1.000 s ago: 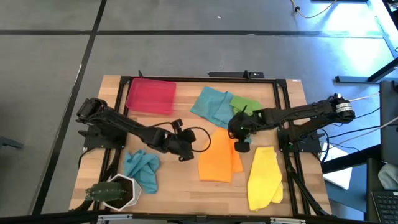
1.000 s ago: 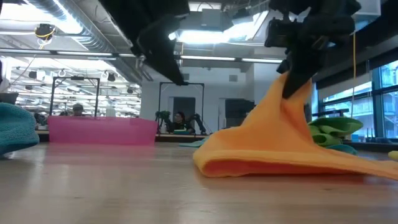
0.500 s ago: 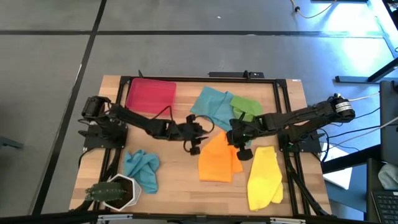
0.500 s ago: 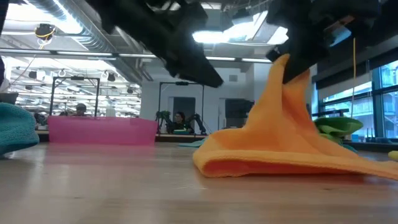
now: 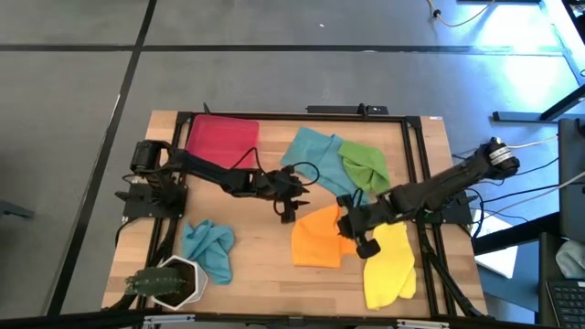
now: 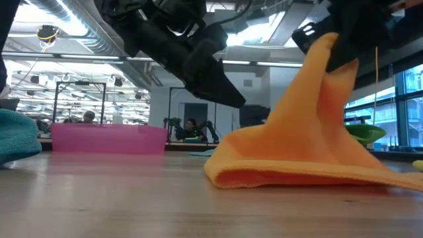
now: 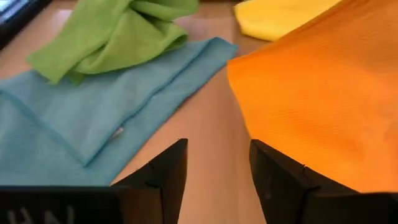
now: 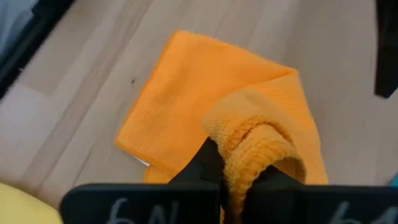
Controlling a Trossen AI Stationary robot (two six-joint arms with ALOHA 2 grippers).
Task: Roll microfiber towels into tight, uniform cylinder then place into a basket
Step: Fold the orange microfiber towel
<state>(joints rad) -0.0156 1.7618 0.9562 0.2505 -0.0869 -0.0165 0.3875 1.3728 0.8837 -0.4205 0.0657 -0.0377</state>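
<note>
While the wooden counter carries everything, best to read the layout first: orange towel in the middle, partly folded and raised at one corner; red basket at the far left corner, apparently with nothing in it; flat teal towel and rumpled green towel at the far side; second teal towel bunched near the white hexagonal pot; yellow towel at the near right. Right pincer clamped on that raised orange corner, cloth peaked like a tent in the low view, fabric bunched between the closed fingers in its wrist view. Left pincer just beside the orange towel's far left edge, fingers apart with bare counter showing between them in its wrist view, holding nothing. Judged step: folding or starting the roll, none yet rolled or in the basket. For a tight, even cylinder, better to carry the raised corner squarely over the body, matching edges rather than dragging the whole cloth; better too to pin the opposite edge with the free pincer so the lower layer stays flat. Risk otherwise: a skewed fold, a cone instead of a cylinder, or snagging the nearby yellow towel.
</note>
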